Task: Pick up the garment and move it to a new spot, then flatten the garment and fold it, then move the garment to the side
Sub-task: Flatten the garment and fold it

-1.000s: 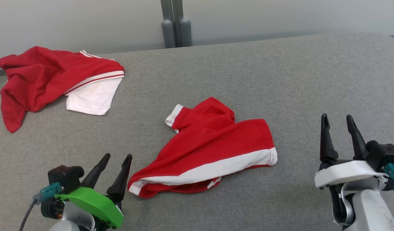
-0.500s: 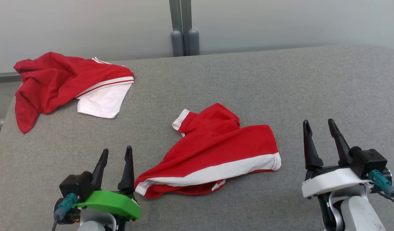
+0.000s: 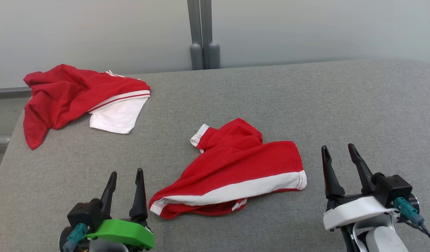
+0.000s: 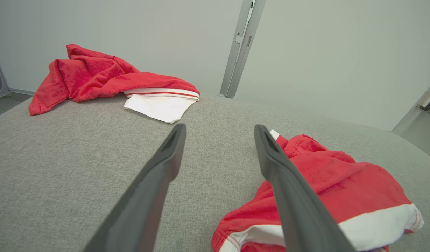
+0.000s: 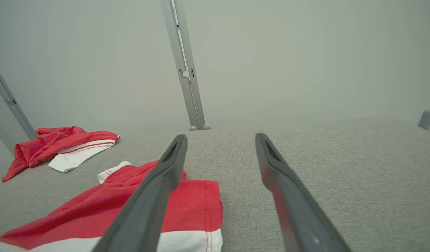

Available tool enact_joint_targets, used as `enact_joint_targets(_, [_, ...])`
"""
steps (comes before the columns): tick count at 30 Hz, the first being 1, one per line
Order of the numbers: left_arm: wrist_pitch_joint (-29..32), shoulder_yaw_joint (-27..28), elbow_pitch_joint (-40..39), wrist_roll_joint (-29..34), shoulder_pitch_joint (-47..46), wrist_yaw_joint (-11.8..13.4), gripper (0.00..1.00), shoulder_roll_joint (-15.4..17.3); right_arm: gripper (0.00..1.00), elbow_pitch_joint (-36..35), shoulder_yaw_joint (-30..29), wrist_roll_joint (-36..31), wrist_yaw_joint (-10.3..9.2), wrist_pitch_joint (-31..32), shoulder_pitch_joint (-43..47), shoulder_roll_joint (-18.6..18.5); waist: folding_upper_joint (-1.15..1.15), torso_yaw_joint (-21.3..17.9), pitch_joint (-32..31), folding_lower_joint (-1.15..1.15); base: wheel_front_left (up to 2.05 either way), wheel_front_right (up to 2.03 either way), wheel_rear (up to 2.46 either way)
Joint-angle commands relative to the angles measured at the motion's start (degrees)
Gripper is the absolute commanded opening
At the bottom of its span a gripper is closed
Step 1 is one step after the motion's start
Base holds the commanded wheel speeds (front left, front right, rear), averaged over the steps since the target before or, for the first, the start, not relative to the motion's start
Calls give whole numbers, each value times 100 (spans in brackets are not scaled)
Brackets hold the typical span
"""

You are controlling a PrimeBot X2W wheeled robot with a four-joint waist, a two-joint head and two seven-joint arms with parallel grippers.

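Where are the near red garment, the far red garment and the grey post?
near red garment [image 3: 235,164], head view, red middle panel.
far red garment [image 3: 68,94], head view, crumpled red part.
grey post [image 3: 200,35], head view, upright shaft.

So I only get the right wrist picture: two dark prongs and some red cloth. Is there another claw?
Observer: Yes. The left gripper, under a green cover, stands open close beside the near garment, at its left end.
Operator: Is my claw touching the cloth?
Observer: No. The right gripper is open, clear of its right end.
Operator: And the other red heap?
Observer: The far garment lies by the far left corner of the grey surface.
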Motion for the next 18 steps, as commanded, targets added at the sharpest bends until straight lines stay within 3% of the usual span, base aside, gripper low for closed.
enact_joint_targets(1, [-17,73,4,71,89,-51,100,-39,100,20,4,11,0,-17,50,-9,0,-5,-15,0,0,0,0])
enact_joint_targets(9, [-17,280,72,345,132,-250,100,-190,100,68,50,-33,0,-17,51,-9,0,-2,-27,0,0,0,0])
enact_joint_targets(18, [270,-86,676,163,444,-352,100,-231,100,149,40,-95,0,-17,105,-8,0,2,7,0,0,0,0])
